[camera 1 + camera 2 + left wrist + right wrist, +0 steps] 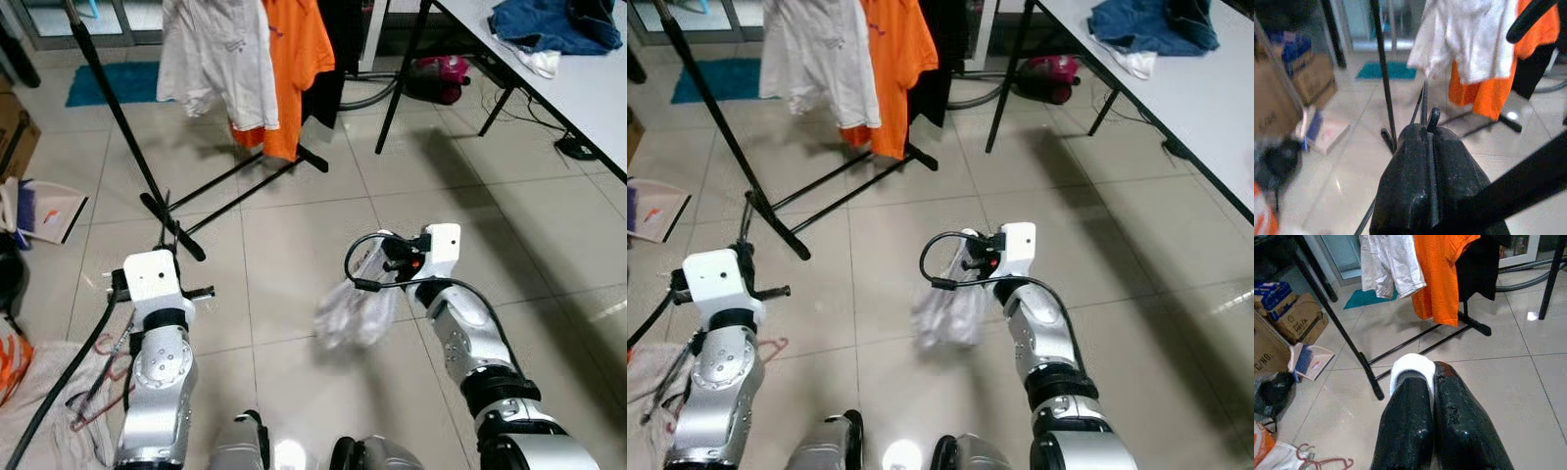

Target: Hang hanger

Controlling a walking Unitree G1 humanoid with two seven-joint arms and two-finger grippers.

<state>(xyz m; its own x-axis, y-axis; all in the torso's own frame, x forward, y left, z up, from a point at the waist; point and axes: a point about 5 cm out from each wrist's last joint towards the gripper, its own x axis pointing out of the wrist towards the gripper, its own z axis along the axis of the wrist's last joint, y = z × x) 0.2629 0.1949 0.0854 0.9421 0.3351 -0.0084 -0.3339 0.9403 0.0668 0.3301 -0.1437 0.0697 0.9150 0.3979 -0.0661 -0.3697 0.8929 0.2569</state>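
Orange shirt (294,59) and white shirt (216,54) on black rack (176,211); teal mat (113,83).

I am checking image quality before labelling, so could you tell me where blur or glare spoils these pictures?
Left eye view: the pale garment under the right end effector is smeared. Left wrist view: soft throughout, with boxes hazy. Right wrist view: sharp, with a small glare spot on the floor tile.

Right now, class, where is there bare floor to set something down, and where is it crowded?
Bare tile lies between the black metal rack base and the white long table. It is crowded at the robot's left: white cloth pile, pink plastic hanger, cardboard boxes.
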